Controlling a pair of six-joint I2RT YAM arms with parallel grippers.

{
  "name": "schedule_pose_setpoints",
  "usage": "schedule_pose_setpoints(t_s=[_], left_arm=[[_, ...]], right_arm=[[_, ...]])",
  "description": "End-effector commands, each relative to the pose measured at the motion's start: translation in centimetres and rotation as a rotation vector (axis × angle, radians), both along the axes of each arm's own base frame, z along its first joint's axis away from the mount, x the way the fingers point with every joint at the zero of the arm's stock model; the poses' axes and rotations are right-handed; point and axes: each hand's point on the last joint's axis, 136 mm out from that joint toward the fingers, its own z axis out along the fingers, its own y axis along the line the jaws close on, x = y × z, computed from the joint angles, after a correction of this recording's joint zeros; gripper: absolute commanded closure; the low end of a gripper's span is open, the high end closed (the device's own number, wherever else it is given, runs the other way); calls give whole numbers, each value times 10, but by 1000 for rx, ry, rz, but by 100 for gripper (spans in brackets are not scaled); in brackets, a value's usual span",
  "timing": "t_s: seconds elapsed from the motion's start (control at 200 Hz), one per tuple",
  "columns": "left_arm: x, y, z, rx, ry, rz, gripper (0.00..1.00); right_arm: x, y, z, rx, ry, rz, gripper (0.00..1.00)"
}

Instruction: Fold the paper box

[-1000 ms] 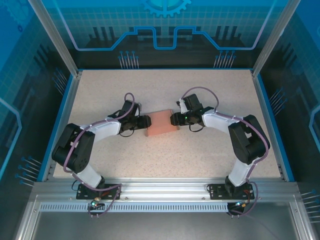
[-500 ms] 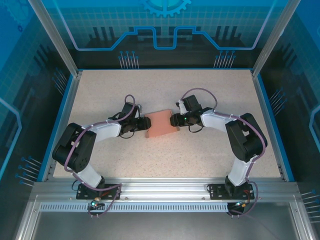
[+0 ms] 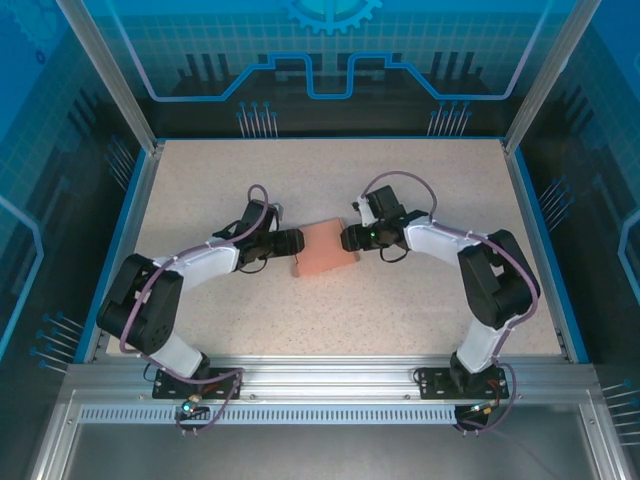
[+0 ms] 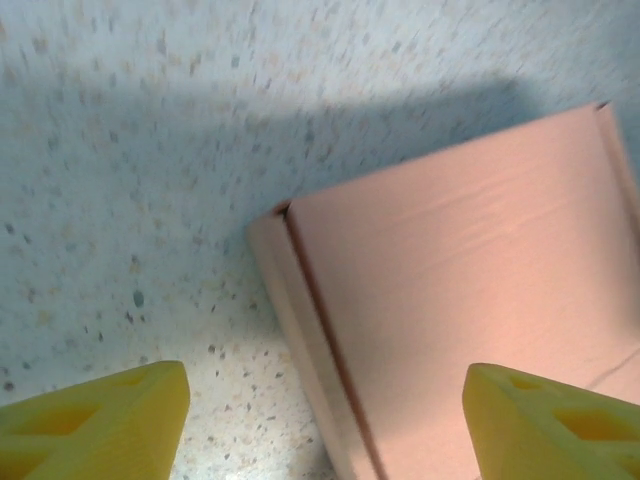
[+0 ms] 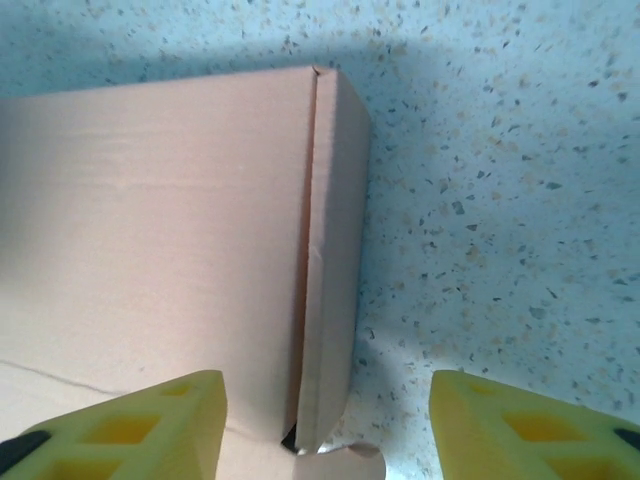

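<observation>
1. On the left, our left gripper (image 3: 295, 240) sits low over the table (image 3: 420, 300), just beside the left end of the paper box (image 3: 326, 249). In the left wrist view its yellow fingers (image 4: 95, 420) stand wide apart and pinch nothing. The box's corner and narrow side wall lie just ahead of them, apart from both pads.

2. In the middle, the box lies flat on the table between the two grippers. It is a shallow, closed salmon rectangle, slightly skewed to the table edges. A thin dark seam runs where the top panel meets each end wall.

3. On the right, our right gripper (image 3: 346, 238) faces the box's right end. In the right wrist view its fingers (image 5: 130, 425) are also parted, straddling the end wall without clamping it. One finger overlaps the top panel in that view, and we cannot tell whether it touches. A small rounded bit of card shows at the near corner of that end.

4. We judge the folding nearly done. The box has its shape, and both arms seem to be on the last step of seating the ends and letting go.

5. Next, we think that rounded bit needs checking. If it is a loose tab, the right fingers should nudge it in gently while the left gripper braces the far end. Thin card like this dents and slides easily.
</observation>
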Motion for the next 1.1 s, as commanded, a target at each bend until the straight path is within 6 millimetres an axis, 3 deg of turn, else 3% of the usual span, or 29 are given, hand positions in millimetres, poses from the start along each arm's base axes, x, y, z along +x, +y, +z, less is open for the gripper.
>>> schedule_pose_setpoints(t_s=[0.0,0.275,0.48,0.535,0.7,0.886,0.901,1.016,1.096], left_arm=[[11,3,37,17,-99,14,23],[21,18,70,91,-192,56,19],[21,44,94,210,-277,112,8],[21,48,98,223,-289,123,1],[20,48,103,217,-304,117,1],[24,49,99,173,-282,146,1],[24,49,98,168,-279,146,1],[31,35,88,117,-241,97,1],[39,19,74,97,-175,36,1]], right_arm=[[1,-1,40,-19,-94,40,39],[-7,-33,86,-225,-272,34,28],[-11,-58,114,-321,-393,-14,11],[-11,-65,120,-329,-429,-39,6],[-14,-79,138,-227,-494,-86,0],[-15,-97,149,-13,-477,-201,0],[-17,-100,140,-12,-457,-214,0],[-19,-111,130,11,-409,-281,0],[-20,-107,123,52,-350,-272,0]])
